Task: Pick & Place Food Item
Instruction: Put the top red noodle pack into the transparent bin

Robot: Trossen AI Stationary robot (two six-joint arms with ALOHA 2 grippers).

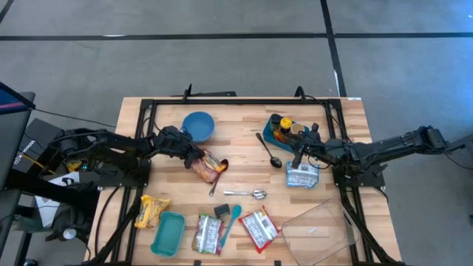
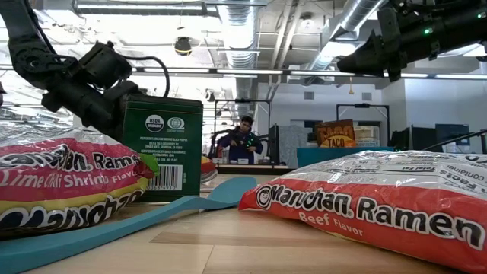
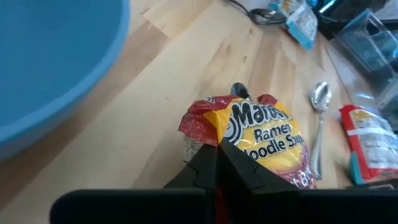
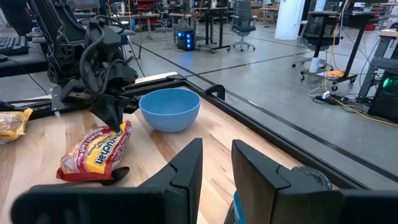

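Note:
A red and yellow ramen packet [image 1: 210, 168] lies on the wooden table just in front of the blue bowl [image 1: 198, 125]. My left gripper [image 1: 196, 157] is shut on the packet's end nearest the bowl; the right wrist view also shows that gripper [image 4: 115, 119] tipped down onto the packet [image 4: 93, 152]. My right gripper [image 1: 297, 157] hovers open above the table's right half, beside a blue and white packet [image 1: 303, 176]. Nothing is between its fingers [image 4: 186, 167]. My left gripper pinches the packet's crimped end [image 3: 214, 127] between its two fingers, which are closed together. The fingers slant down at it from the table's far left. The packet lies flat on the table beyond the fingers, its other end pointing toward the right.
Near the front lie a yellow bag [image 1: 151, 210], a teal container [image 1: 168, 233], two more ramen packets [image 1: 209, 233] [image 1: 259, 227], a teal spatula [image 1: 230, 220] and a clear tub [image 1: 318, 229]. A silver spoon [image 1: 249, 194], a black spoon [image 1: 269, 151] and a spice tray [image 1: 284, 130] sit mid-table.

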